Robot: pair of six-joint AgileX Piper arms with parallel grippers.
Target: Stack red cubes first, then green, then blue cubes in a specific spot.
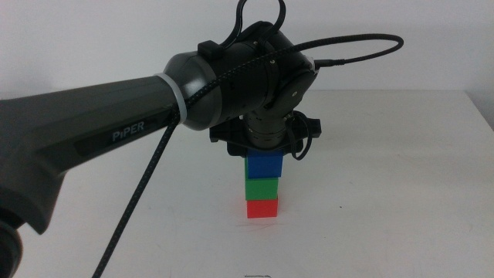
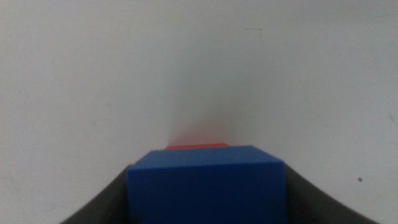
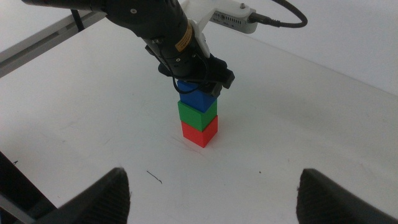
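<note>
3 cubes stand stacked beneath the left end effector [image 1: 265,154], clamped on the blue cube [image 1: 264,166] atop green [image 1: 262,188] and red [image 1: 262,208]. Lifting off-centre could topple them.

Right end effector [image 3: 214,186], apart, waits.

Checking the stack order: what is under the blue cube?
The green cube sits directly under the blue cube, with the red cube on the table. The left gripper covers the blue cube's top.

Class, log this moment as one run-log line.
stack: red cube bottom, green cube middle, blue cube top | left gripper: jaws around blue cube | right gripper: open, waiting apart
</note>
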